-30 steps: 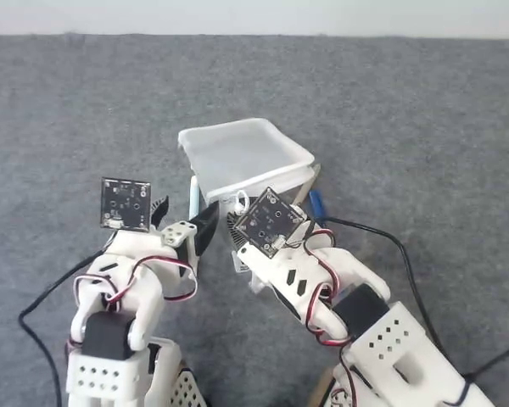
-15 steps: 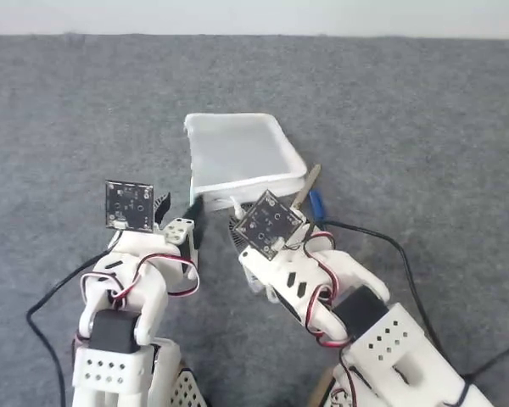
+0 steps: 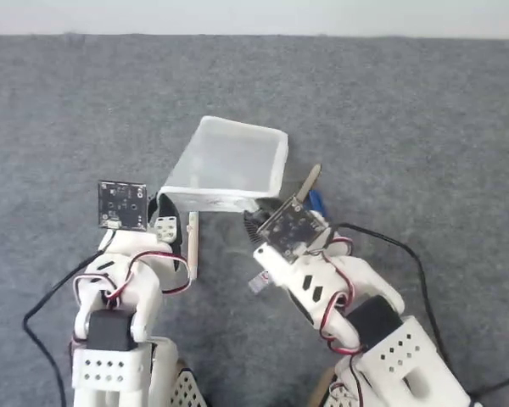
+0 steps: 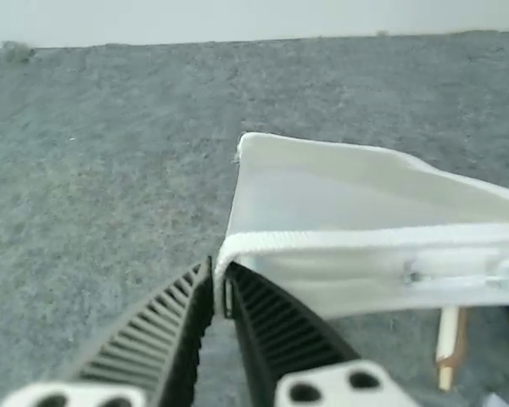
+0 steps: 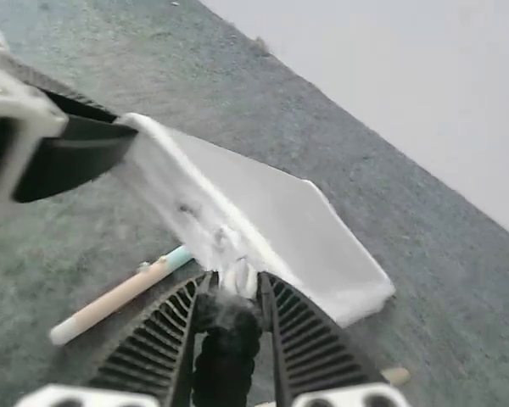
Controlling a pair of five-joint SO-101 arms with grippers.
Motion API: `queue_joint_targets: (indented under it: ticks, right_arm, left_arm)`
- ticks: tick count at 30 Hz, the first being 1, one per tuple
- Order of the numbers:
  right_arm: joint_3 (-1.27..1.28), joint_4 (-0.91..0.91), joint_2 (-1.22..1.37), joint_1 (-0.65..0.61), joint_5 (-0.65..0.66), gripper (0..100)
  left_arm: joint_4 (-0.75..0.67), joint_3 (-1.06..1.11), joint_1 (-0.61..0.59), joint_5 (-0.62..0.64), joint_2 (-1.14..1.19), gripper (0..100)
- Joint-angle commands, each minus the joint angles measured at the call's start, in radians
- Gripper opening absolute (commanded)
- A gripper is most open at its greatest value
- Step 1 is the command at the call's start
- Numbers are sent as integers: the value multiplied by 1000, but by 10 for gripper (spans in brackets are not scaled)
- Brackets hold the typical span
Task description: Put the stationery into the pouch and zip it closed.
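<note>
Overhead, the pouch (image 3: 233, 161) sits mid-table between both arms; the left gripper (image 4: 220, 284) is clamped on its left corner; the right gripper (image 5: 236, 297) pinches its zipper edge; its wrist view adds a pencil (image 5: 119, 294) beneath.

The pouch (image 3: 233, 161) looks like frosted matt plastic, the carpet (image 3: 407, 102) under the pouch rough grey felt, and the pencil (image 3: 192, 250) beside the pouch smooth pale wood.

Setting appeared to be a robotics lab bench: grey felt-like mat (image 3: 424, 110) over the table, plain pale wall (image 3: 254, 15) behind, white printed robot arms (image 3: 119, 318) with exposed wiring.
</note>
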Motion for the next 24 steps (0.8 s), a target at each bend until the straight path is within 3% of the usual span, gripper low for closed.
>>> queue_joint_targets:
  ticks: [1,24]
  right_arm:
    - [-15,-7,-47,84,-5,6]
    - [-20,-1,-53,216,-12,6]
  left_arm:
    - [-18,-41,-48,-11,-14,11]
    - [-18,-41,-49,-15,-14,11]
